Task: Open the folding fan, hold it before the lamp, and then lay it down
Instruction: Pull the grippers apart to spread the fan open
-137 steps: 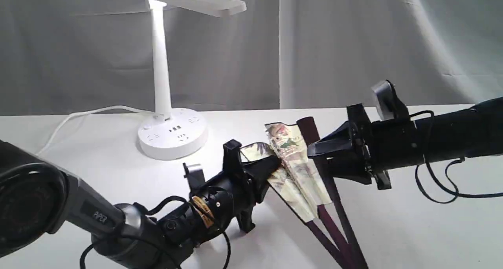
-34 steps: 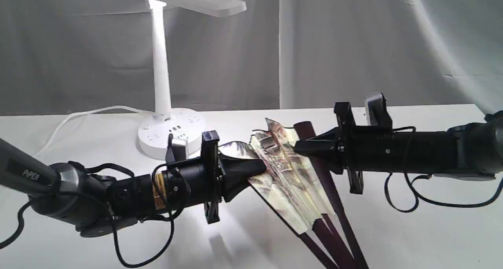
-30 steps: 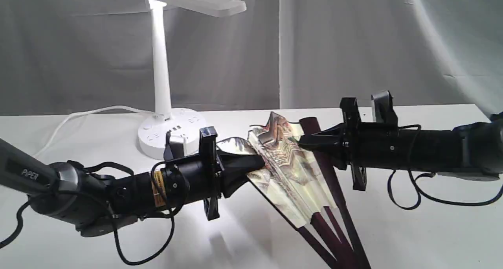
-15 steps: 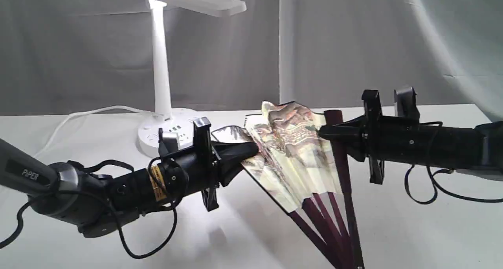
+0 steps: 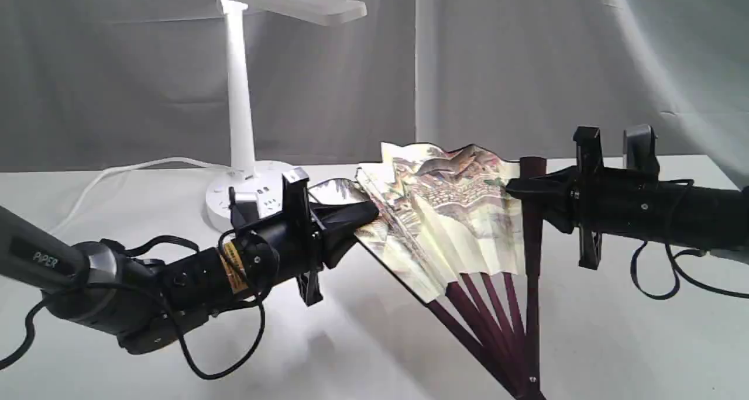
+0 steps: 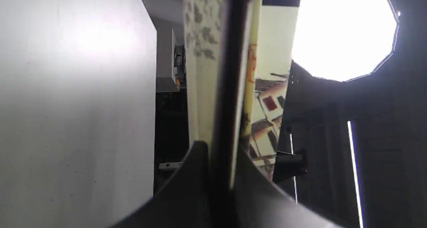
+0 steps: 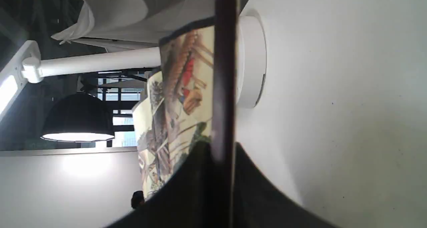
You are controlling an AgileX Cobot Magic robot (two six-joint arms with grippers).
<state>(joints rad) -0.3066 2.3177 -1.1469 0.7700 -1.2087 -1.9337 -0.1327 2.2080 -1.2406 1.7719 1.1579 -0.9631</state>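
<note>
The folding fan (image 5: 453, 213) hangs partly spread between my two arms, its cream pleats showing the painted village and its maroon ribs meeting at a pivot near the table's front edge. My left gripper (image 5: 368, 216) is shut on the fan's left guard (image 6: 227, 88). My right gripper (image 5: 515, 188) is shut on the right guard (image 7: 224, 71), which stands nearly upright. The white lamp (image 5: 251, 125) stands lit behind and to the left of the fan, its round base (image 7: 252, 61) just beyond the guard in the right wrist view.
The lamp's white cord (image 5: 117, 175) runs off to the left across the white table (image 5: 614, 330). Grey curtains (image 5: 526, 66) close the back. Loose black cables hang under both arms.
My right gripper has drawn its guard to the right and more upright, while the left gripper edged up and left. The fan has spread from a narrow bundle into a wider arc.
</note>
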